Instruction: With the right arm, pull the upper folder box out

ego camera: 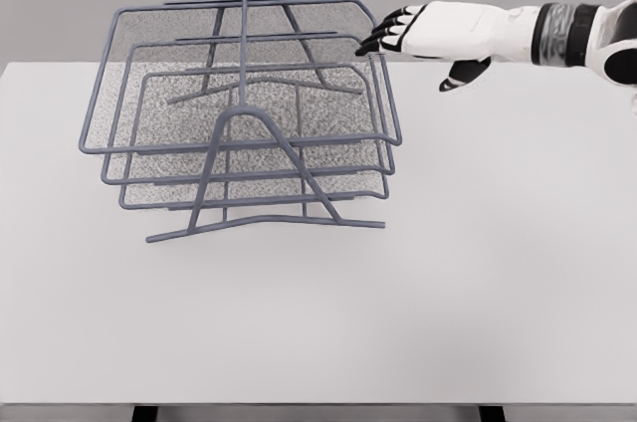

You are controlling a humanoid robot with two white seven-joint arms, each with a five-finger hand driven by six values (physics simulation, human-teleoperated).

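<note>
A grey-blue wire rack (244, 104) stands on the white table (478, 283) at the left of the middle, with three stacked mesh trays between two A-shaped end frames. The upper tray (224, 54) is the widest, and its right rim runs near the rack's upper right corner. My right hand (393, 32) reaches in from the right edge, white with black fingertips (370, 43). Its fingers are extended and slightly spread, their tips right at the upper tray's right rim. They hold nothing. The thumb (463, 75) hangs below the palm.
The right half and the front of the table are bare white surface. The table's near edge runs along the bottom of the view. A grey wall stands behind the table.
</note>
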